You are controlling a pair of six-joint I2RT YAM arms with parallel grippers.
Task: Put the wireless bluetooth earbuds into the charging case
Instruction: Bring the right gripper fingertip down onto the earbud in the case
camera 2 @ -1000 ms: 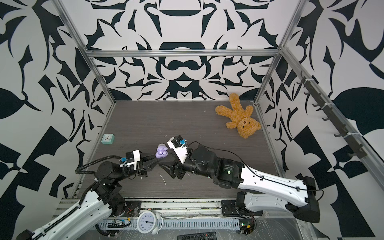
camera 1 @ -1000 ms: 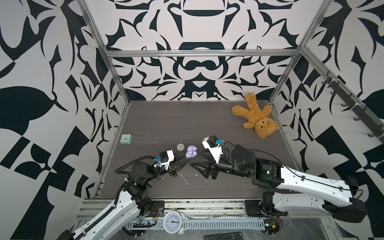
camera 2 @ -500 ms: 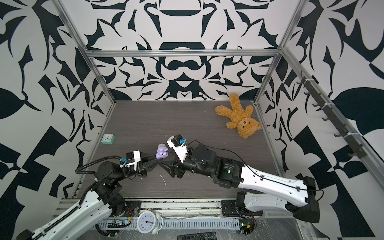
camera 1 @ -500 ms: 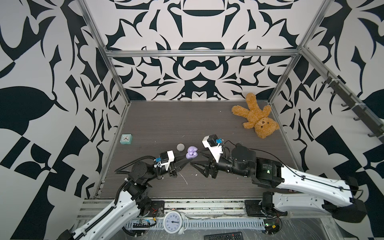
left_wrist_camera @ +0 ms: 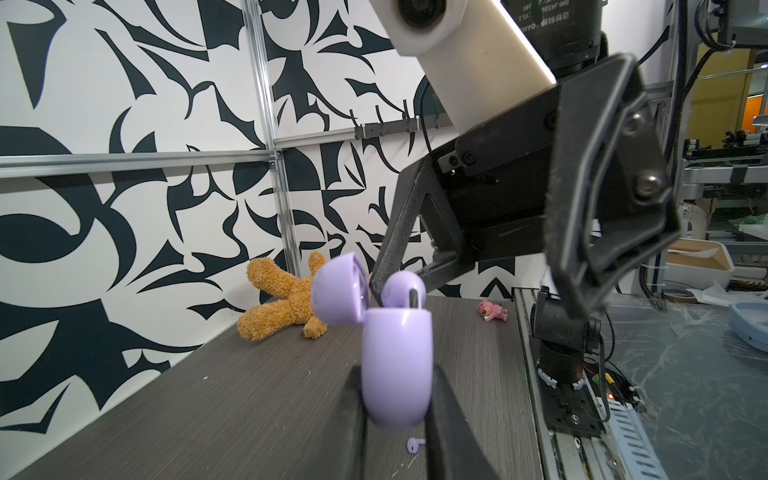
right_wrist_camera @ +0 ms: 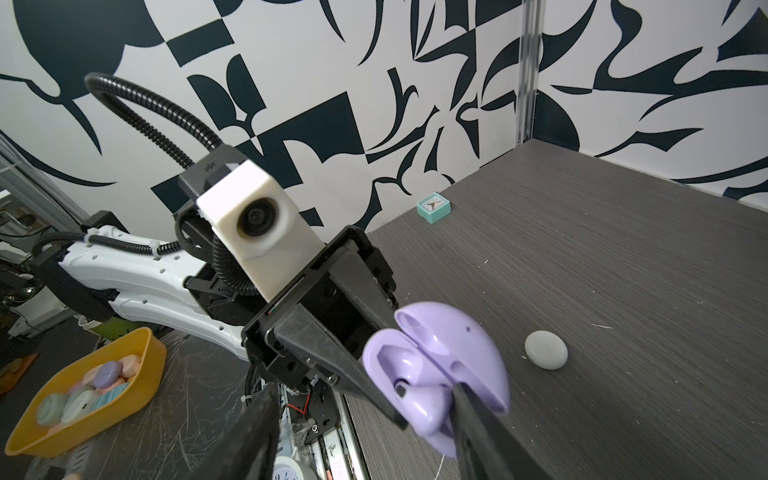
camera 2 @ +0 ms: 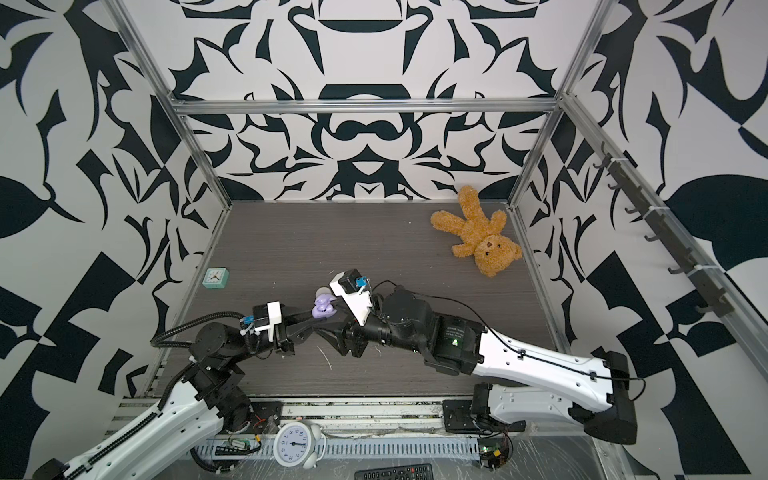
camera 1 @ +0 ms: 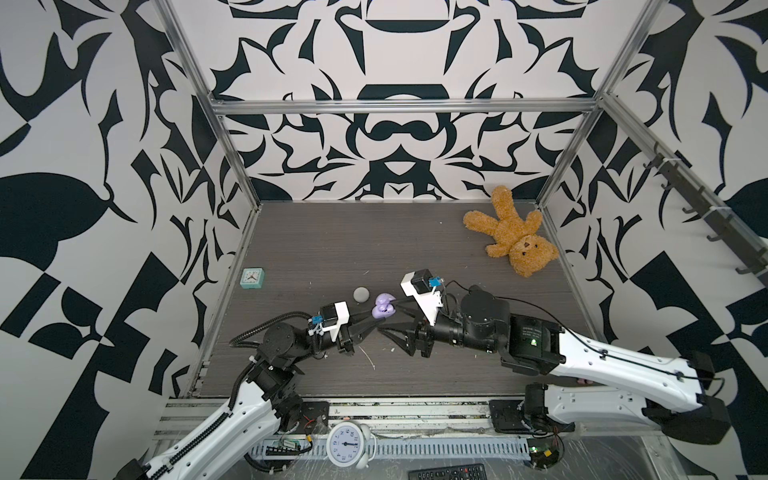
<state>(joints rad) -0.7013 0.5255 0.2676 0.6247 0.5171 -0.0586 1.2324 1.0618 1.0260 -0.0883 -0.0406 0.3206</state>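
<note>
A pale purple charging case (left_wrist_camera: 397, 365) hangs above the table with its lid open, and my left gripper (left_wrist_camera: 397, 399) is shut on its body. In both top views the case (camera 1: 384, 306) (camera 2: 323, 308) sits between the two arms. One purple earbud (left_wrist_camera: 401, 289) rests in the case's mouth. My right gripper (right_wrist_camera: 365, 432) is open, and one of its fingertips (left_wrist_camera: 376, 286) touches that earbud while the other stands well clear. A second purple earbud (left_wrist_camera: 414, 445) lies on the table under the case. In a top view my left gripper (camera 1: 372, 322) faces my right gripper (camera 1: 390, 319).
A round grey-white case (right_wrist_camera: 545, 349) lies shut on the table just beyond the purple one. A teddy bear (camera 1: 511, 237) is at the back right, a small teal clock (camera 1: 252, 278) at the left wall. A yellow tray (right_wrist_camera: 25, 432) of cases sits off the table.
My right gripper has crept a little left toward the held case. The left gripper and case have stayed in place.
</note>
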